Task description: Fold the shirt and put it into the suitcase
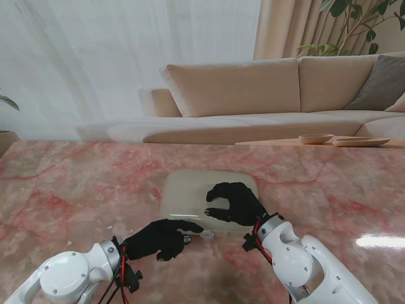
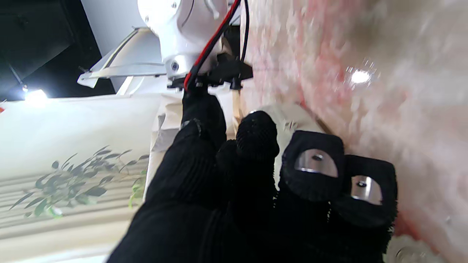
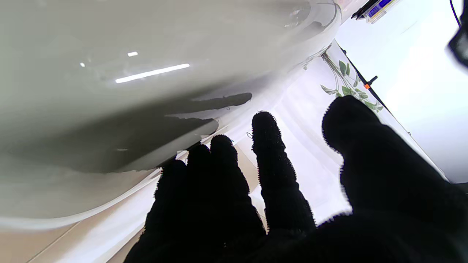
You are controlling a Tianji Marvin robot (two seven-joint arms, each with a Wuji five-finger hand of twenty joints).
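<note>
A closed, pale cream hard-shell suitcase lies flat on the pink marble table. My right hand hovers over its lid toward the near right, fingers spread and holding nothing. In the right wrist view the right hand hovers close to the glossy shell. My left hand hovers above the table at the suitcase's near edge, its index finger reaching to that edge. Its fingers are bent and bunched, with nothing seen in them. No shirt shows in any view.
A small white round part sits at the suitcase's near edge between my two hands. Beyond the table stand a beige sofa and a low wooden table with shallow dishes.
</note>
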